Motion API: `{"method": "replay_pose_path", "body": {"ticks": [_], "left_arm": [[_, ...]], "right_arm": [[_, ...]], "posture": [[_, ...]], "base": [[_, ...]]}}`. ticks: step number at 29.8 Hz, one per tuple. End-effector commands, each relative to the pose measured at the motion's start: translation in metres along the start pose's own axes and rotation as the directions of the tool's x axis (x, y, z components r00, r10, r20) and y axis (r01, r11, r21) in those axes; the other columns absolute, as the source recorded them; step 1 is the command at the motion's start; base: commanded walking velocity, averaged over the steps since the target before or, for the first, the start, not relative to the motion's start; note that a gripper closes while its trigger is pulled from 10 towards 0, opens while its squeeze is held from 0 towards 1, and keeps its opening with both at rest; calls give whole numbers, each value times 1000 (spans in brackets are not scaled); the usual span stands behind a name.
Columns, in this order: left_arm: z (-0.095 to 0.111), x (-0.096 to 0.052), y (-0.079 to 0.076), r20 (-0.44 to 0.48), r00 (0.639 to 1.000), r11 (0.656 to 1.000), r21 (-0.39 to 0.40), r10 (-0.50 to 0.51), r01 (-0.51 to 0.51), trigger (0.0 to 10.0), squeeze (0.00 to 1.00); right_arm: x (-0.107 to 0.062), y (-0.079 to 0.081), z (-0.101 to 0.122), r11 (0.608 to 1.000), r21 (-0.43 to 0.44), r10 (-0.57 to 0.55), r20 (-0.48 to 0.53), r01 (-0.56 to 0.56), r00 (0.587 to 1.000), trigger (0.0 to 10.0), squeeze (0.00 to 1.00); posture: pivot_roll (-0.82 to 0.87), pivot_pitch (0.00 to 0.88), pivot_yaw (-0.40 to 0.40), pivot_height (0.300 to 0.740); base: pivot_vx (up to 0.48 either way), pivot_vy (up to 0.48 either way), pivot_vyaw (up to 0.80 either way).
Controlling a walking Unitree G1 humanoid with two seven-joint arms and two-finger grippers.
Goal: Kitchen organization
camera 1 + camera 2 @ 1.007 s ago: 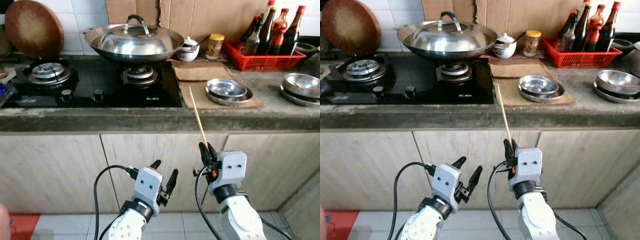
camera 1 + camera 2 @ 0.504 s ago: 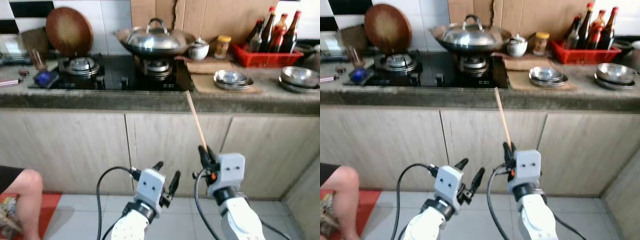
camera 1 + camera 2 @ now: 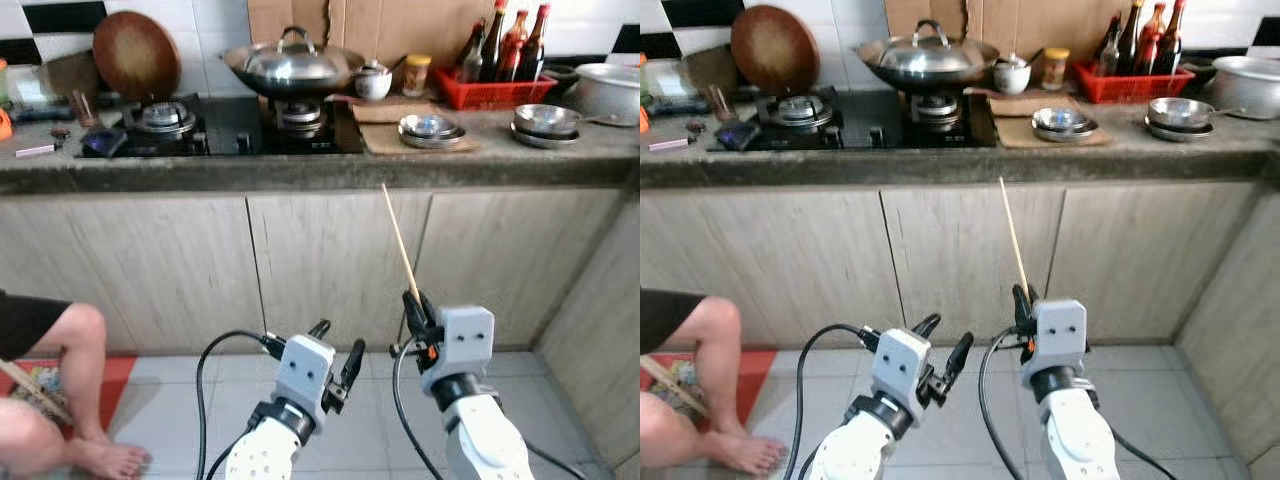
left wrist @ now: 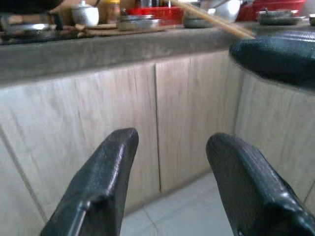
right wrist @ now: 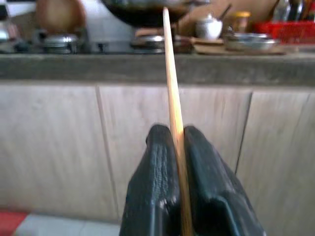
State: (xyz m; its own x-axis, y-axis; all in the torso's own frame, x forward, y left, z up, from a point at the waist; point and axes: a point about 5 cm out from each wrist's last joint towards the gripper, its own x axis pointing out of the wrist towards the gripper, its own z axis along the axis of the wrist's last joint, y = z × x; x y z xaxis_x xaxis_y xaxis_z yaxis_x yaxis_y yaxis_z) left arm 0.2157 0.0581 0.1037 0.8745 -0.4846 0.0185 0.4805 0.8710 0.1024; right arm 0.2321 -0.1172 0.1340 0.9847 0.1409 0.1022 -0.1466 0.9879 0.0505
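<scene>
Chopstick [image 3: 399, 247], single, wooden: clamped at its lower end between the closed fingers of the right gripper [image 3: 413, 305], long axis rising up and slightly left toward the far counter [image 3: 300, 172]; left gripper [image 3: 336, 352] spread, empty, just left.

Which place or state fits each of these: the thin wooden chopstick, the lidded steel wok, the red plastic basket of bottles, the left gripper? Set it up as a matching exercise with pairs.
Things:
1. thin wooden chopstick
2. lidded steel wok
3. red plastic basket of bottles
4. left gripper

Places or states:
A. on a burner of the black stove
B. fingers apart, holding nothing
C. on the counter, against the back wall
D. clamped in the right gripper, pointing up

Pairs: 1-D, 2-A, 3-C, 4-B
</scene>
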Motion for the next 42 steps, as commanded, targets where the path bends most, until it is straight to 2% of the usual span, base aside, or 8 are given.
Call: {"method": "replay_pose_path", "body": {"ticks": [1,25,42], "left_arm": [[3,2,1,12,1000,1000,4,10,-10,10000,0],[1,2,3,-4,1000,1000,10,14,-14,10000,0],[0,1,3,-7,1000,1000,18,6,-6,10000,0]], "right_arm": [[1,1,3,1000,-4,2,12,-2,1000,10000,0],[-3,0,-2,1000,-8,-16,-13,16,1000,10000,0],[-3,3,-3,1000,-4,-12,-14,12,1000,10000,0]], "posture": [[-9,0,-43,740],[-9,0,-37,740],[-7,0,-27,740]], "base": [[0,0,0],[0,0,0],[236,0,-761]]}}
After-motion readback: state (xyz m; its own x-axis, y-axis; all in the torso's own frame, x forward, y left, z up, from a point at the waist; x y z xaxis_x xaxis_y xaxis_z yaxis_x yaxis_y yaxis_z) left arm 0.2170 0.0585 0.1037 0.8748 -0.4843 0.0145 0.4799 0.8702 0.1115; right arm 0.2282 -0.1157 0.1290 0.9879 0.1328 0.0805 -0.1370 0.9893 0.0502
